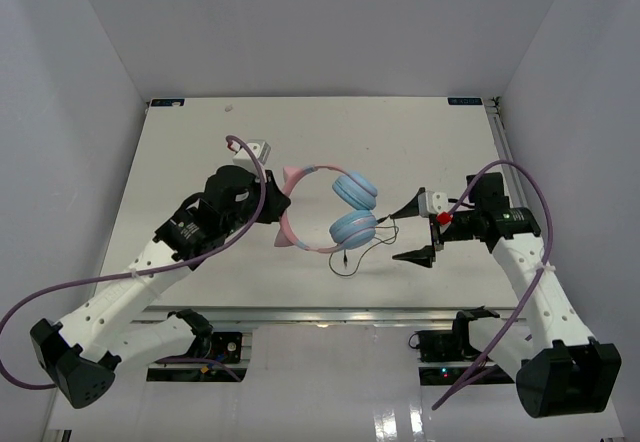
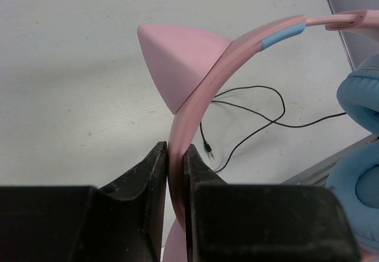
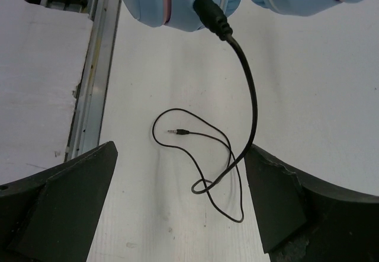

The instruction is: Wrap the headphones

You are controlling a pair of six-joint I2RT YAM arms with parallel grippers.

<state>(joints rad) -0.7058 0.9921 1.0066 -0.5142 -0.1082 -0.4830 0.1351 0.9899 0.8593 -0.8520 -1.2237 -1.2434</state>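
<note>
The headphones have a pink headband (image 1: 300, 212) with cat-ear points and two light-blue ear cups (image 1: 354, 192), held up over the middle of the table. My left gripper (image 1: 272, 205) is shut on the headband (image 2: 201, 90) just below one cat ear (image 2: 177, 60). A thin black cable (image 1: 360, 254) leaves the nearer cup (image 3: 166, 1) and lies in loose loops on the table, its plug (image 3: 180, 132) free. My right gripper (image 1: 412, 232) stands open to the right of the cups. Its fingers are above and to the right of the cable loops (image 3: 251, 96) without touching them.
A metal rail (image 1: 330, 314) runs along the table's near edge, close to the cable loops. White walls close in the left, right and far sides. Thick purple robot cables (image 1: 120, 277) arc beside each arm.
</note>
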